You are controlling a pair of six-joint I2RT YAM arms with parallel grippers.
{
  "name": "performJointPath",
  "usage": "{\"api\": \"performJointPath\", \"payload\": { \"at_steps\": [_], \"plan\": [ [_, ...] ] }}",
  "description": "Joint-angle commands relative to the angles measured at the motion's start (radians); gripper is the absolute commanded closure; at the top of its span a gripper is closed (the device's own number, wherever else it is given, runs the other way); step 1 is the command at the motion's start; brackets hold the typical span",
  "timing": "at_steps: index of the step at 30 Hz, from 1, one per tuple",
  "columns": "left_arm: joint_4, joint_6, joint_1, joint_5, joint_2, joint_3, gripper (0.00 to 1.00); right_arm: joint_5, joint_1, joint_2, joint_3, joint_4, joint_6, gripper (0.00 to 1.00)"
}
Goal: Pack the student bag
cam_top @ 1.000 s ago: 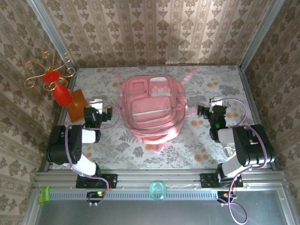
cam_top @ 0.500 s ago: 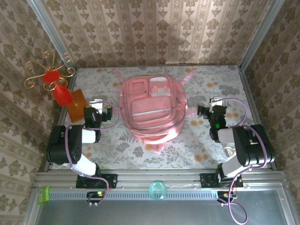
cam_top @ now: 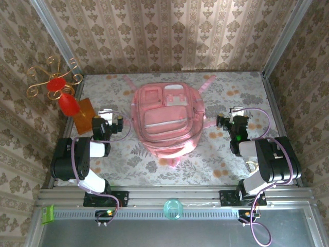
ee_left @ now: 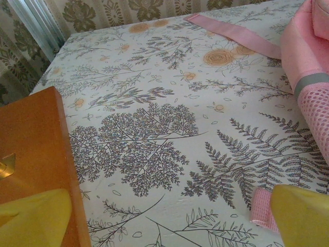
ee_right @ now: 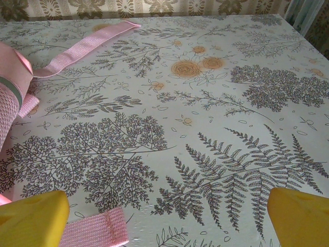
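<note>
The student bag (cam_top: 167, 121) lies flat in the middle of the flowered table, a large pink backpack with its front pockets up and its straps spread toward the back. My left gripper (cam_top: 107, 114) rests just left of it, open, its yellow fingertips (ee_left: 33, 218) wide apart over bare tablecloth. The bag's mesh side (ee_left: 313, 113) is at the right of the left wrist view. My right gripper (cam_top: 235, 113) sits just right of the bag, also open and holding nothing. The bag's edge (ee_right: 10, 87) and a pink strap (ee_right: 87, 43) lie to its left.
An orange block (cam_top: 82, 116) stands close by the left gripper, with its flat face (ee_left: 36, 149) in the left wrist view. A red ornament on a gold wire stand (cam_top: 59, 92) is at the far left. A loose strap end (ee_right: 95, 229) lies near the right fingers. A teal ring (cam_top: 173, 208) sits on the front rail.
</note>
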Motion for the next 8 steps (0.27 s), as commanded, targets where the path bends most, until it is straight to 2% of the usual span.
{"api": "performJointPath", "payload": {
  "at_steps": [1,8],
  "plan": [
    [-0.001,-0.024,0.006,0.015,-0.009,0.017,0.00,-0.013,-0.001,0.002,0.019,0.035,0.001,0.00],
    [0.001,-0.024,0.006,0.015,-0.010,0.017,0.00,-0.013,-0.001,0.002,0.019,0.034,0.003,0.00]
  ]
}}
